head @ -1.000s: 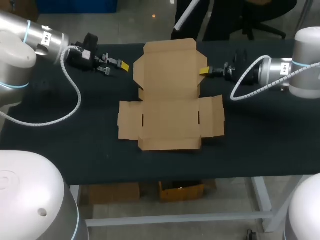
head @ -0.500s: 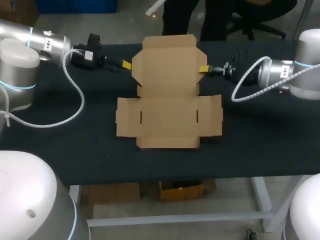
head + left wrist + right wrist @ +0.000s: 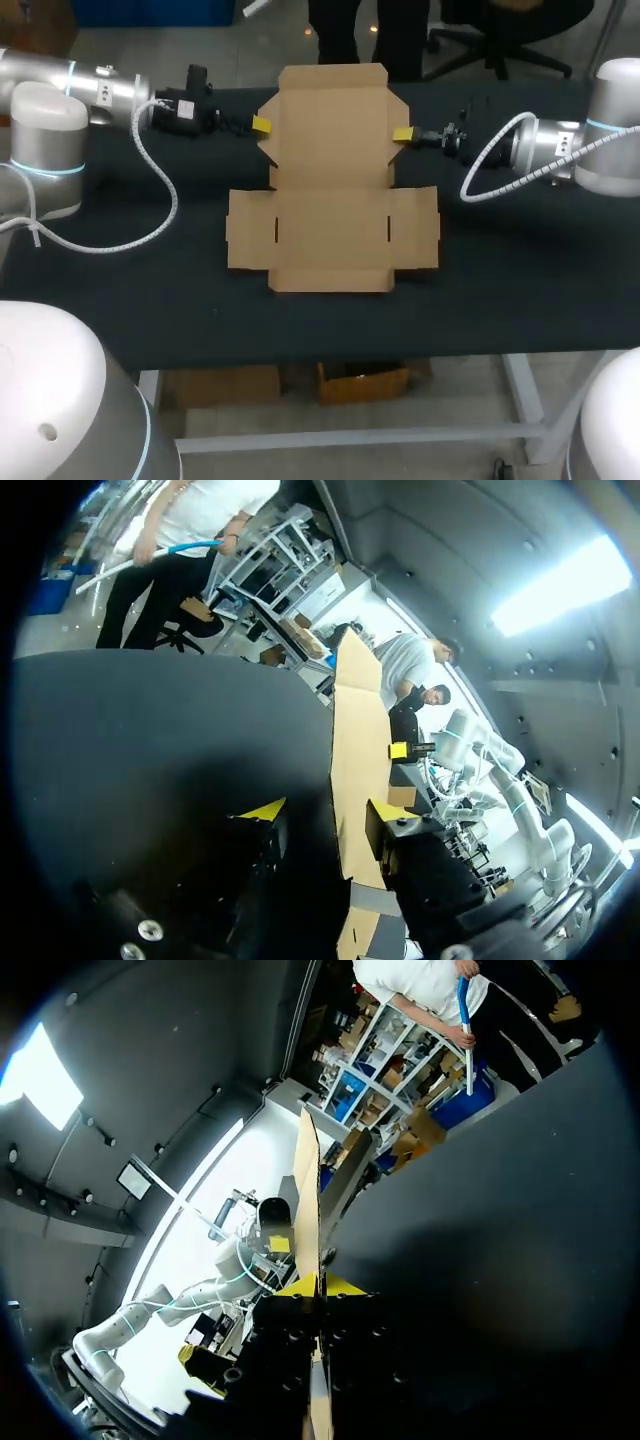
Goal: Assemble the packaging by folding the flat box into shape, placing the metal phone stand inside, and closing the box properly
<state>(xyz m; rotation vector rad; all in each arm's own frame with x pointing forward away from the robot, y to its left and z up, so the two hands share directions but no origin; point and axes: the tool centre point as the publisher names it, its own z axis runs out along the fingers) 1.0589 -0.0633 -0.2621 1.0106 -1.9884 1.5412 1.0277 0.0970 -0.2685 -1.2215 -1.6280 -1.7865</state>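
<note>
1. Cardboard box point(image 3: 332, 225) is held unfolded above the middle of the table point(image 3: 120, 290). Its front panel and side wings are flat, and its rear panel sits between the two grippers.
2. Left gripper point(image 3: 261, 125) is at the rear panel's left flap. In the left wrist view the jaws are wide. The cardboard edge stands between the fingers point(image 3: 262, 809), close to one tip and apart from the other.
3. Right gripper point(image 3: 402, 135) is at the rear panel's right flap. In the right wrist view the jaws are narrow, with both yellow tips pinching the thin cardboard edge.
</note>
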